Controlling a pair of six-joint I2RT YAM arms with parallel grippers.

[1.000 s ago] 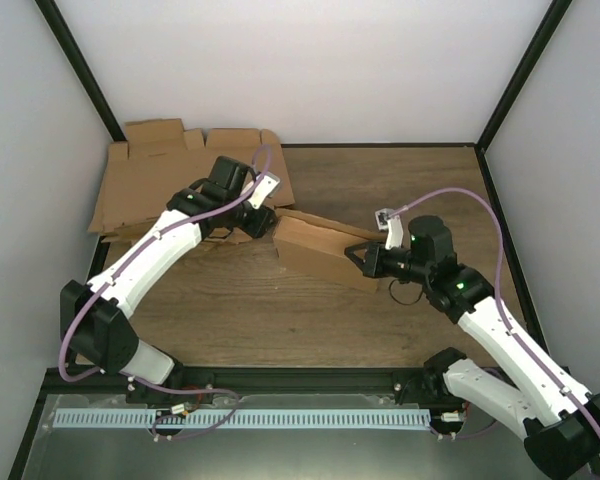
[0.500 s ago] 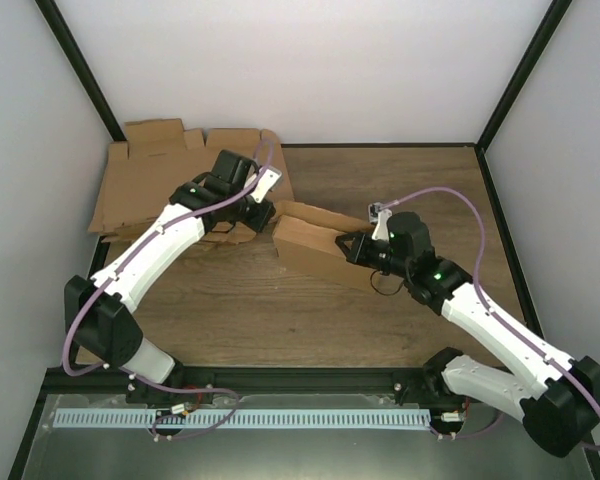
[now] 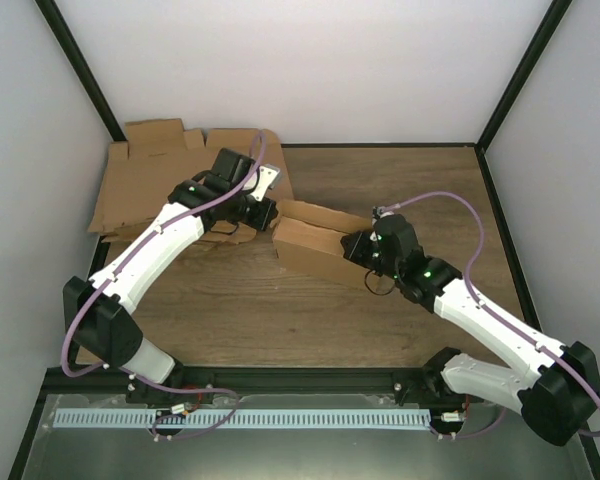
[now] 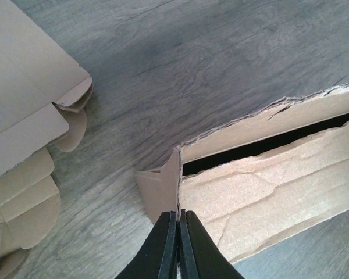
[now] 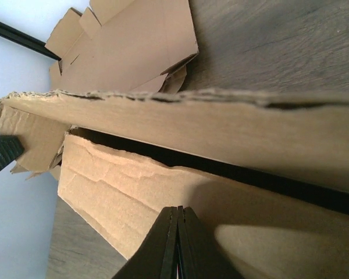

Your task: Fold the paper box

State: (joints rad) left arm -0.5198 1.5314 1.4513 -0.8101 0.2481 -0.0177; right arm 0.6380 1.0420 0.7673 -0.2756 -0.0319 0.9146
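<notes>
- Nearest, presses the right claw against a long inner panel, its fingers shut together with nothing between them.
- Finds the paper box in the middle of the surface, between both claws, lying askew with its right end nearer.
- Pinches the left claw closed on the thin upright card edge at the box's left end, as far as the wrist view tells.
- Judges the fold partway done. Has the long walls raised into a shallow trough. Leaves a dark slot open along one wall, where a doubled panel is not yet pressed home. Seemingly leaves the end flaps and tabs to tuck.
- Farther back, at the left corner, shows the pile of flat blanks, just beside the left claw.
- Hides the box's right end behind the right claw. Cuts the box off in both wrist views. Leaves the tabs too unclear to count.
</notes>
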